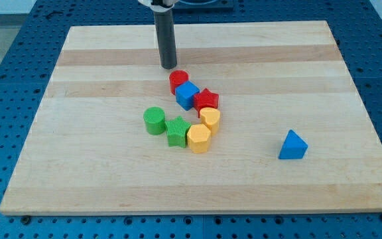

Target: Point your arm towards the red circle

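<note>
The red circle [178,79] stands near the middle of the wooden board [85,179], at the top of a curved cluster of blocks. My tip [169,67] is just above it and slightly to its left, a small gap apart. A blue cube [187,95] touches the red circle's lower right side. A red star [206,99] sits right of the cube.
A yellow heart [210,119] and a yellow hexagon [198,139] continue the cluster downward. A green star [177,131] and a green cylinder [154,121] lie to their left. A blue triangle [292,145] stands alone at the lower right.
</note>
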You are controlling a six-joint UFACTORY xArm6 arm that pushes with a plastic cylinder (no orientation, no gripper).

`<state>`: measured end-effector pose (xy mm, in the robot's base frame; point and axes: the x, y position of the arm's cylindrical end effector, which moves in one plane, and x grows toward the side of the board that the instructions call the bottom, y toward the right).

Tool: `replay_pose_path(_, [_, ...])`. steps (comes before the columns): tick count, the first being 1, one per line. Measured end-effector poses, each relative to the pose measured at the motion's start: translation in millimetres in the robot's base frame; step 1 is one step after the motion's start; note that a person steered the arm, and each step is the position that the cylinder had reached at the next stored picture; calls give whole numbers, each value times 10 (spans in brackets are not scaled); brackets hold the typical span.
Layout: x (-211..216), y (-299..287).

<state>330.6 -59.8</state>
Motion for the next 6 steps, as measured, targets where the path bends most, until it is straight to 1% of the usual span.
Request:
replay_pose_path(1, [329,446])
replay_pose_path(2, [652,1106])
replay_pose_path(3, [1013,1899])
replay_pose_path(4, [953,2170])
replay_pose_path(5, [499,1948])
replay_pose_path(6, [344,1568])
